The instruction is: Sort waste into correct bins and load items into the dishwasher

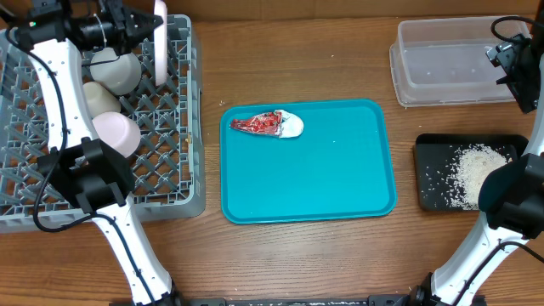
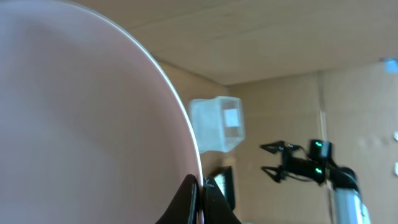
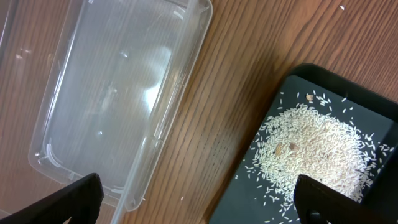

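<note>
Red wrapper (image 1: 262,124) with napkin wad (image 1: 291,126) on teal tray (image 1: 314,178); white rice (image 1: 476,170) in black tray (image 1: 433,146), clear tub (image 1: 442,59) just beyond.

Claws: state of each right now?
Left claw: closed on the plate rim.
Right claw: open, empty, above the tub and black tray.

Teal tray (image 1: 340,187) mostly bare — only wrapper (image 1: 265,124) (far-left corner); rack (image 1: 170,161) centre crowded w/ bowls (image 1: 116,132).
</note>
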Controlling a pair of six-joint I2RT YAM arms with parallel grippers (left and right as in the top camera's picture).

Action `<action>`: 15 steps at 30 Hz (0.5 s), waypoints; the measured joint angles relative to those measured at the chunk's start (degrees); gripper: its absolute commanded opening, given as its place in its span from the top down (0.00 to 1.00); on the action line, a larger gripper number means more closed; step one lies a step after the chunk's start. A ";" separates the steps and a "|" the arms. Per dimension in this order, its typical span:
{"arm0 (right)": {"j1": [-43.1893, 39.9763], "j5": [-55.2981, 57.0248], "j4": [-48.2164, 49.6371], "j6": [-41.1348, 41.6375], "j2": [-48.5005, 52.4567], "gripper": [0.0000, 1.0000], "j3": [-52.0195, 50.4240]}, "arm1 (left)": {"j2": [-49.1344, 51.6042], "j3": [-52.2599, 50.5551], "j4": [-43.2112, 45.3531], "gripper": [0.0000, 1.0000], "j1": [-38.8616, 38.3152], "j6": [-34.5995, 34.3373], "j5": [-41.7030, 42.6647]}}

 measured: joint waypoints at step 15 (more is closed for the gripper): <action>0.02 0.02 0.00 0.00 0.00 0.00 0.00 | 0.00 -0.02 8.15 0.96 -0.35 -11.15 8.96</action>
